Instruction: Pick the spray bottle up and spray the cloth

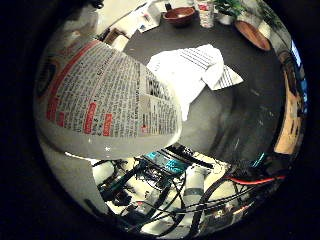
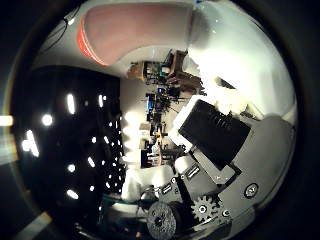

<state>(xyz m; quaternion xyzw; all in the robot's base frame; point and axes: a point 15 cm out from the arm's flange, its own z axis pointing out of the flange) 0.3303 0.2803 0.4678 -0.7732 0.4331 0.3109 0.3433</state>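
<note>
The spray bottle (image 1: 100, 95) fills much of the little-finger-side view, so it is judged to be held close against the palm. Its white, smoothly rounded plastic body is covered with a printed label in red and grey. In the thumb-side view a reddish, curved part of the bottle, probably its sprayer head, is seen at the edge, with a glossy white surface next to it.

The robot hand (image 2: 215, 150) is seen as white and black blocky parts with a small gear and a dark textured roller, reaching in alongside the bottle. From this closeness it is judged that the bottle is grasped, the fingers being wrapped about its body, though the full wrap is not shown.

Beyond the bottle the cloth (image 1: 192, 70) is spread on the dark, matte counter (image 1: 250, 110). It is white, soft and rumpled, with a folded corner bearing thin dark stripes. The bottle appears to be raised above the counter with the cloth in front of it, a placing suited to aiming the spray; whether the nozzle points at the cloth cannot be told.

Farther from the bottle than the cloth, a brown rounded bowl (image 1: 179, 16) and a shallow wooden dish (image 1: 252, 34) stand near the counter's far edge.
</note>
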